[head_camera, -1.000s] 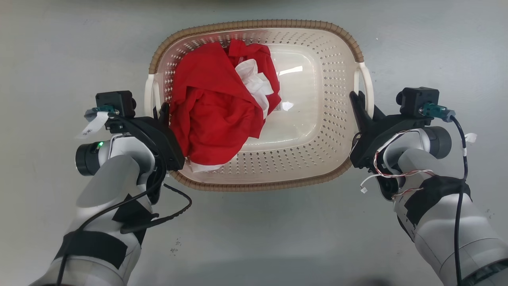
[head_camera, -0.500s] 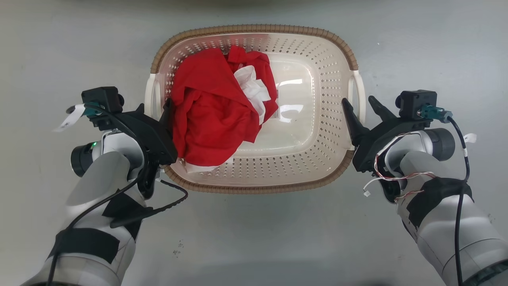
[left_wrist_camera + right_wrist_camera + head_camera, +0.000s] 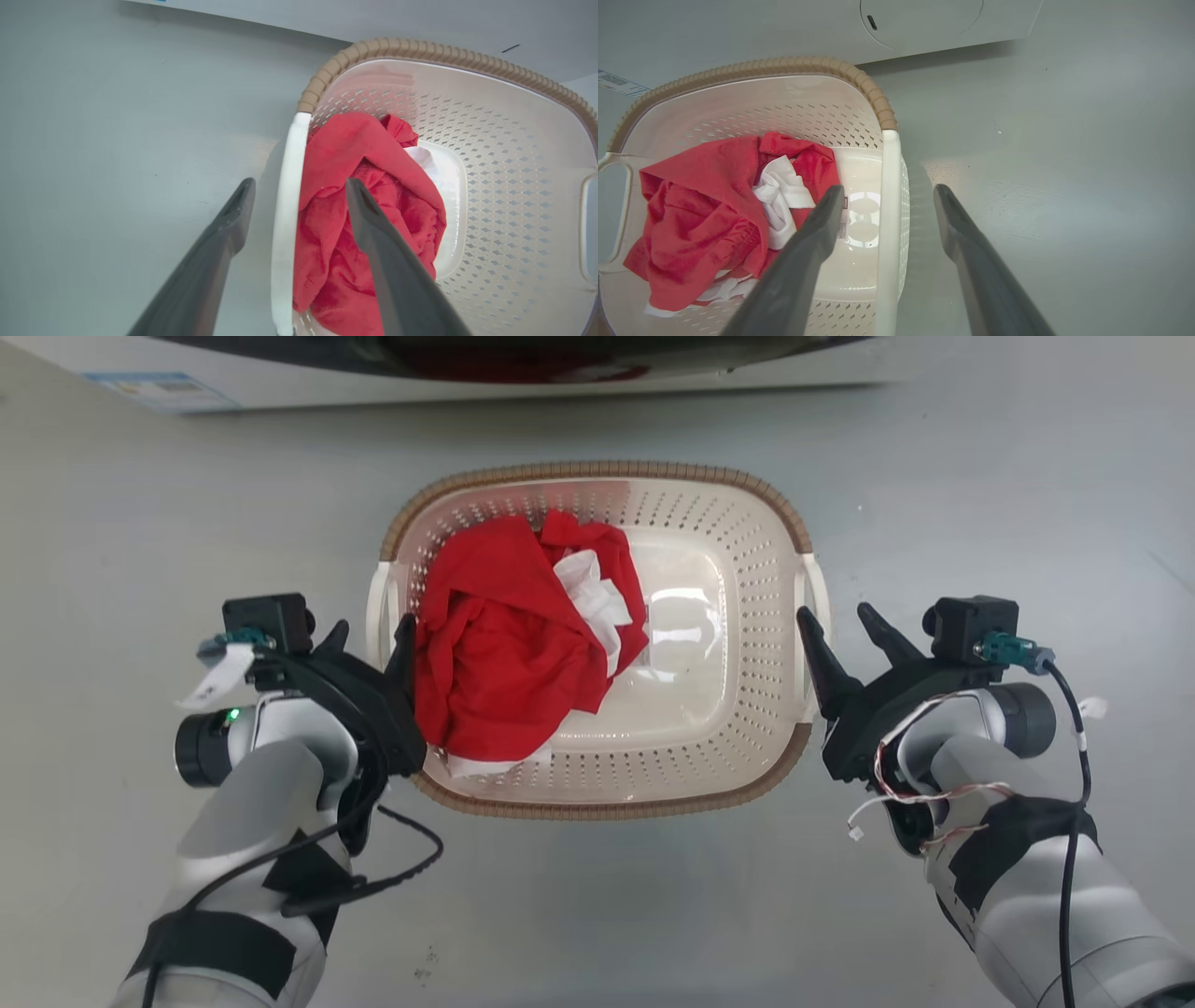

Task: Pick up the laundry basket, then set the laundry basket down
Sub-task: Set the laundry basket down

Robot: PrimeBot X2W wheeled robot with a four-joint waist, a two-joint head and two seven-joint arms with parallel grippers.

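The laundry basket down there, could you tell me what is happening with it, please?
The laundry basket, holding red and white clothes, sits on the grey floor before a washing machine. The robot's left hand and right hand are both open, each straddling one of the white side handles, one finger inside the basket and one outside. Neither is gripping it.

Laundry basket [image 3: 709, 767] on floor [image 3: 597, 915], clothes [image 3: 495, 658] in left half, left hand [image 3: 372, 625] and right hand [image 3: 833, 612] astride handles [image 3: 377, 607]
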